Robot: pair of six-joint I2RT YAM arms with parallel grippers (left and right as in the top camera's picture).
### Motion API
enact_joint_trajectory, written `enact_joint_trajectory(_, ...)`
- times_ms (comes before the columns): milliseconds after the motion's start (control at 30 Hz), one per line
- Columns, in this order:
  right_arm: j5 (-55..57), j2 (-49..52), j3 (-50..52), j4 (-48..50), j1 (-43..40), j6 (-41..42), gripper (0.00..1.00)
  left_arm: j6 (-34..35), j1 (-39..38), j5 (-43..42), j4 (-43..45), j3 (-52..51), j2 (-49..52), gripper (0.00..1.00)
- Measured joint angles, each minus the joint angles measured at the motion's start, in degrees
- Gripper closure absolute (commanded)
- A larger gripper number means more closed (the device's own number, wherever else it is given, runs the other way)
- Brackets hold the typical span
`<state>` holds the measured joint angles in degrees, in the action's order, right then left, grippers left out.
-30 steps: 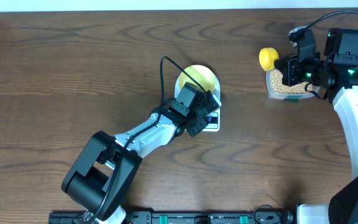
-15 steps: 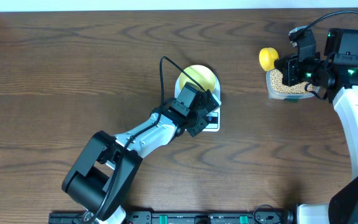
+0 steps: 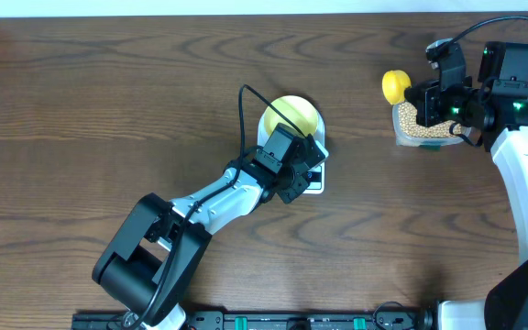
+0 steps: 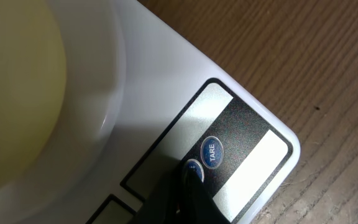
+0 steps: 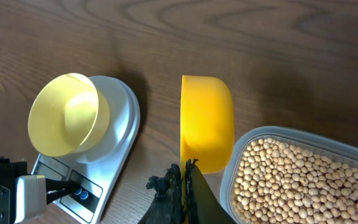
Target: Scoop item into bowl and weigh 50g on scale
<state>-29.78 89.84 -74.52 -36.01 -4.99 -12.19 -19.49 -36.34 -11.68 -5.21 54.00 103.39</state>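
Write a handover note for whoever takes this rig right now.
Left hand: shut, tip at the round button beside TARE on the scale.
Right hand: shut on the yellow scoop, held beside the clear container of beans.
Bowl: on the scale, empty.
Done: bowl placed.
To do: scoop beans into bowl until the scale shows 50g.
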Motion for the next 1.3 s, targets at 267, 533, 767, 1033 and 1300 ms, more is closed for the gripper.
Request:
enact_joint_trajectory(267, 0.0, 0.0, 0.0, 0.0, 0.0, 0.0, 0.99, 0.0, 0.0, 0.2, -0.1, -0.7, -1.2, 0.92)
enact_joint_trajectory(533, 0.0, 0.0, 0.0, 0.0, 0.0, 0.0, 0.99, 0.2, 0.0, 1.2, -1.4, -2.9, -5.4, 0.92)
enact_joint_trajectory(767, 0.0, 0.0, 0.0, 0.1, 0.0, 0.0, 0.99, 0.2, 0.0, 1.3, 1.0, -2.9, -6.0, 0.92)
enact_joint_trajectory(1033, 0.0, 0.0, 0.0, 0.1, 0.0, 0.0, 0.99, 0.2, 0.0, 1.3, 2.7, -2.9, -6.0, 0.92)
enact_joint_trajectory(1300, 0.0, 0.0, 0.0, 0.1, 0.0, 0.0, 0.99, 0.4, 0.0, 1.4, 2.9, -2.9, -6.0, 0.83)
